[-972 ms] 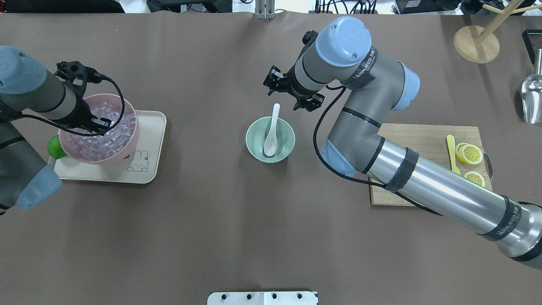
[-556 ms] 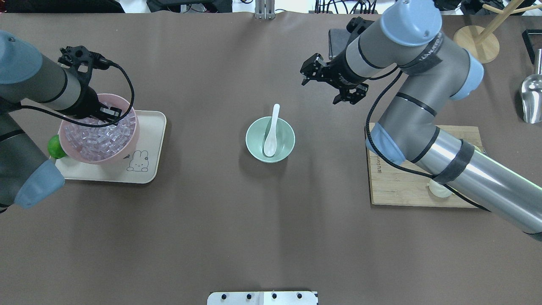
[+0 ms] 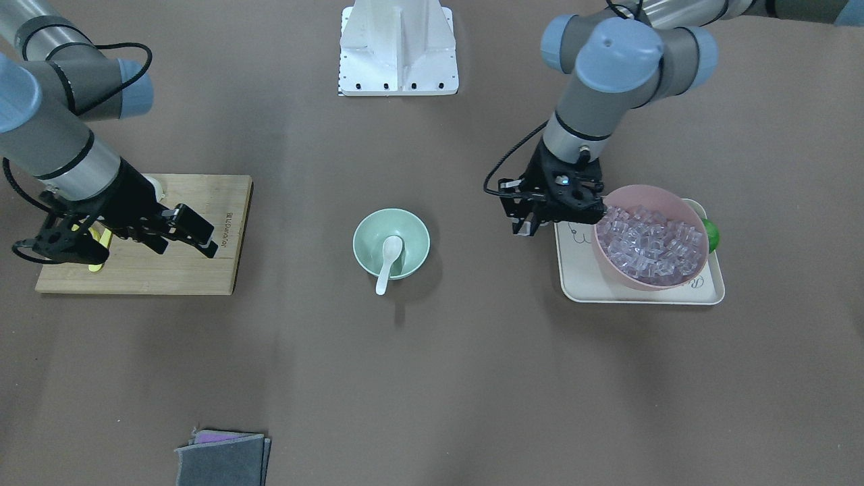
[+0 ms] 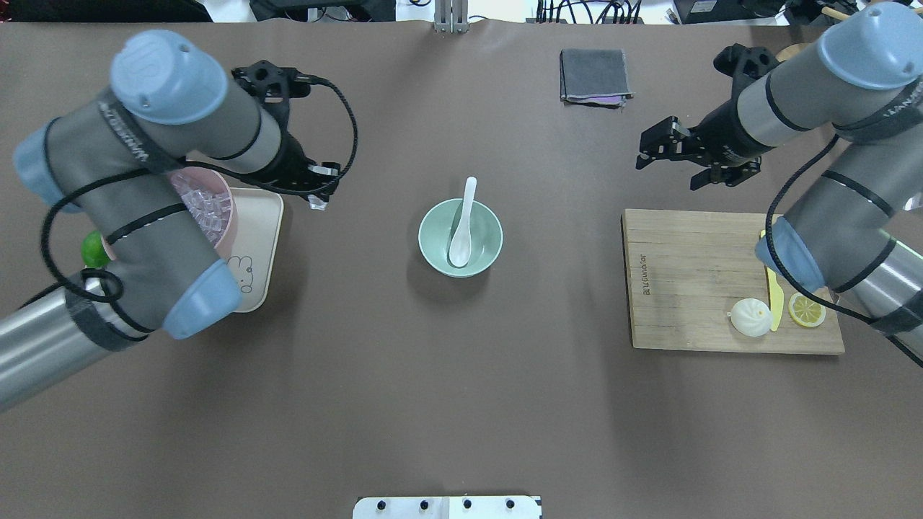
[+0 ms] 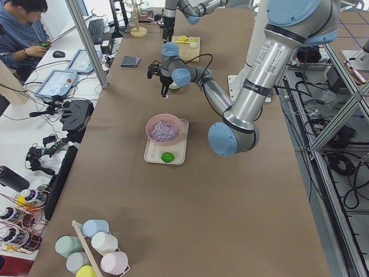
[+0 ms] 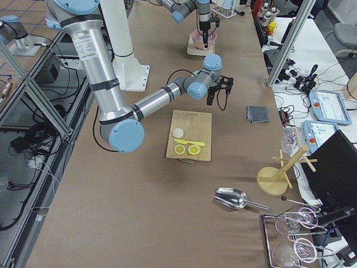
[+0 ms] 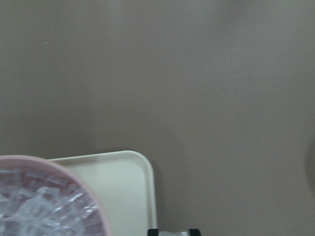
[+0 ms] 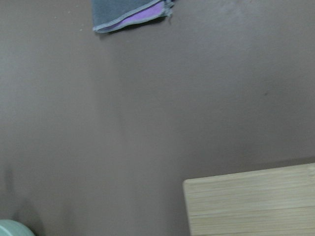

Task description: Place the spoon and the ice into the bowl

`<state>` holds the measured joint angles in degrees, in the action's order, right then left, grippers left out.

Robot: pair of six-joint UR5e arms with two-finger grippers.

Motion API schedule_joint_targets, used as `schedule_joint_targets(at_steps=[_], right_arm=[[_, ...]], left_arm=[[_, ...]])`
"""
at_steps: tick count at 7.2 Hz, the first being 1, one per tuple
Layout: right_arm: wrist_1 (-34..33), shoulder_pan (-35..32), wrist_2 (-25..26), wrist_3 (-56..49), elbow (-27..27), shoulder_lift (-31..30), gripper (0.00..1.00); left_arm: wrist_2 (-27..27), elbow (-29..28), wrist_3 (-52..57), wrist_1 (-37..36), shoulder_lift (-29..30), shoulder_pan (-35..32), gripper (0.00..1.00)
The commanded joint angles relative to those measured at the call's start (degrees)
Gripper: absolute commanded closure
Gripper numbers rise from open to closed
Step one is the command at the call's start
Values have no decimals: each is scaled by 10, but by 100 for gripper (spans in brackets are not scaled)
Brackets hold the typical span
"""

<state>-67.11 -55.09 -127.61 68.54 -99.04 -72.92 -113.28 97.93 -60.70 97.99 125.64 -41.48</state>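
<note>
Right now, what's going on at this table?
The white spoon already lies in the mint-green bowl. The left gripper hovers beside the pink bowl of ice and appears to pinch one clear cube. The right gripper hangs open and empty beyond the cutting board.

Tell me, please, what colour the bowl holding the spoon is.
The bowl is plain mint green, with no pattern; the overhead exterior view shows it best.
</note>
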Motion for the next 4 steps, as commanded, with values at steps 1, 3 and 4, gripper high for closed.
schedule_joint_targets(at_steps=[1, 3, 4], right_arm=[[2, -33, -12, -93, -12, -65, 0], [3, -51, -12, -162, -36, -132, 0], [2, -61, -12, -182, -55, -162, 0]], left_arm=[[49, -94, -88, 6, 119, 61, 100], [58, -170, -88, 72, 151, 76, 95], [57, -175, -84, 92, 141, 76, 3]])
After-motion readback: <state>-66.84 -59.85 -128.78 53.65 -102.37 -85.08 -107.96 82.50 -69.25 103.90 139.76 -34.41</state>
